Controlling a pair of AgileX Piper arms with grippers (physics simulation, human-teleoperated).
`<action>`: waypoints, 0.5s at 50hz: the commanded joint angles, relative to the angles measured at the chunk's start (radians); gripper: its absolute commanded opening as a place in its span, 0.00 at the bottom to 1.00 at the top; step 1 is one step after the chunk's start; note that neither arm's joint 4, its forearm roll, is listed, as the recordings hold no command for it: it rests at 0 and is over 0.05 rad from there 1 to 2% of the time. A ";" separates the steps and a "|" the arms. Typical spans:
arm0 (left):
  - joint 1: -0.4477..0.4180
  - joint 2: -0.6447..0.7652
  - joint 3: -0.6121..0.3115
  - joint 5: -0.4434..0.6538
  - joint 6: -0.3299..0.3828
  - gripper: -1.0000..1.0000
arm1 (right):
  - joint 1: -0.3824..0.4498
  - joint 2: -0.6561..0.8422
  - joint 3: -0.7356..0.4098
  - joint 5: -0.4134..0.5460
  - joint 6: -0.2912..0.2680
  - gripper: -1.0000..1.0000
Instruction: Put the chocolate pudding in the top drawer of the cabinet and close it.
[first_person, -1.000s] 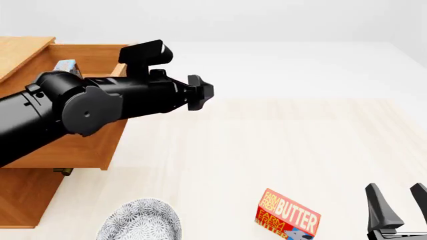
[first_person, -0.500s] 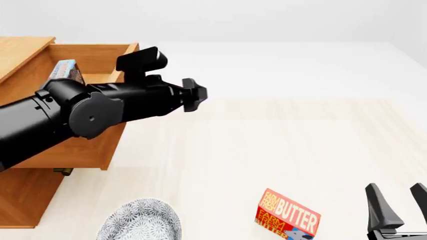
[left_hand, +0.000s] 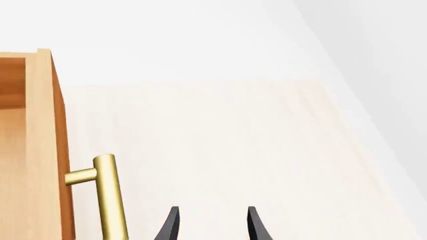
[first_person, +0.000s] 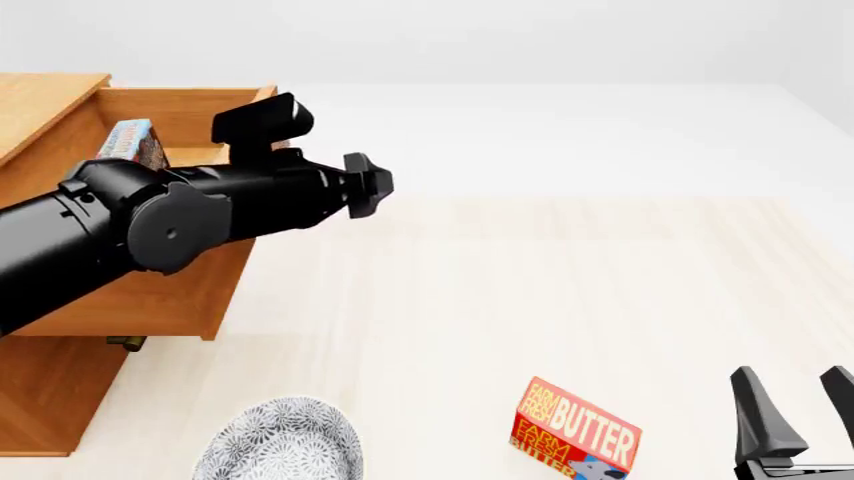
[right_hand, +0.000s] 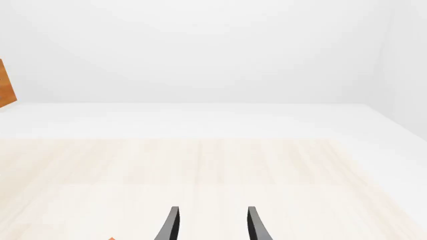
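Note:
The cabinet stands at the left with its top drawer pulled out. The chocolate pudding, a small box with a light blue face, stands inside the drawer at its back left, partly hidden by my left arm. My left gripper is open and empty, hovering just right of the drawer's front. In the left wrist view the left gripper sits beside the drawer's brass handle without touching it. My right gripper is open and empty at the front right; it also shows in the right wrist view.
A red-and-orange BUTTER box lies on the table at the front, left of the right gripper. A grey patterned bowl sits at the front left near the cabinet. The lower drawer's brass handle peeks out under the open drawer.
My left arm has drawn back to the left, bringing its gripper closer to the drawer's front and uncovering more of the pudding. The right arm has not moved.

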 joint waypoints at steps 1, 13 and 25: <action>0.028 -0.009 0.016 -0.012 0.004 1.00 | 0.000 0.000 0.000 0.000 0.000 1.00; 0.050 -0.013 0.034 -0.019 0.008 1.00 | 0.000 0.000 0.000 0.000 0.000 1.00; 0.072 -0.014 0.048 -0.020 0.013 1.00 | 0.000 0.000 0.000 0.000 0.000 1.00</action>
